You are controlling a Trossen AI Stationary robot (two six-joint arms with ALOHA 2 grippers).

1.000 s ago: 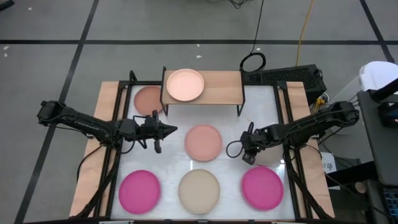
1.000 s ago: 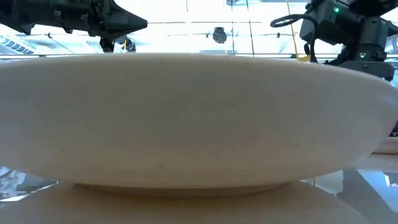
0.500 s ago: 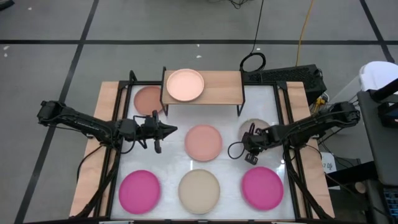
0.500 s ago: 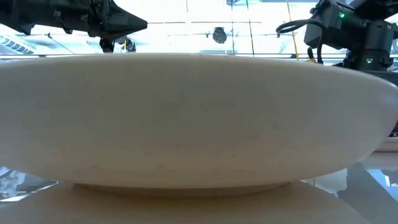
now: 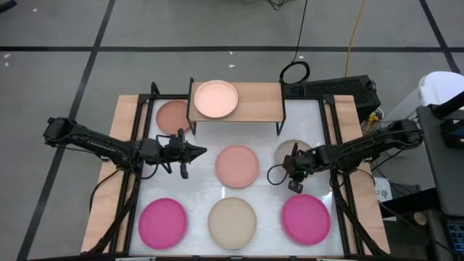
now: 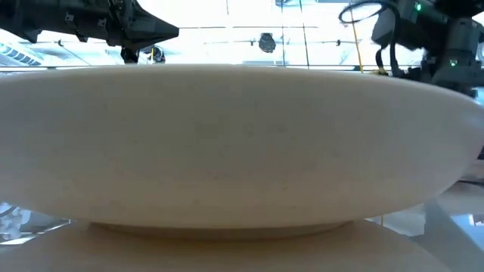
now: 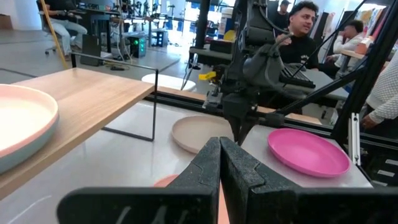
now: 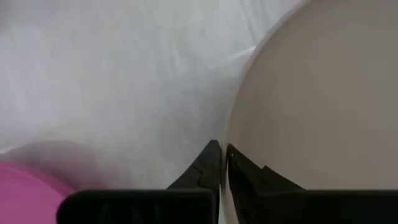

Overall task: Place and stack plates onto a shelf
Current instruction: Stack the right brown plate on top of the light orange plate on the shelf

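Where the right gripper (image 5: 293, 168) points down at the white tabletop (image 5: 268, 196), its two dark fingers are closed on the near rim of the taupe plate (image 5: 290, 151). The right wrist view shows that rim as a smooth, matte curve between the fingertips, with a sliver of the magenta plate (image 8: 25, 186) on the other side.

The shelf (image 5: 235, 103), a light wooden board on thin black metal legs, lies beyond this gripper and carries one peach plate (image 5: 215, 98). A pink plate (image 5: 237, 164) lies flat between the two grippers. The left gripper (image 5: 197, 151) hovers on the far side of it, fingers closed and empty.

Only the high view reveals the brownish-red plate (image 5: 173, 116) beside the shelf, and a second magenta plate (image 5: 162, 222). The low view is almost filled by the beige plate (image 6: 227, 143), a shallow rounded dish with a chalky surface. The left wrist view alone shows people seated behind the table.
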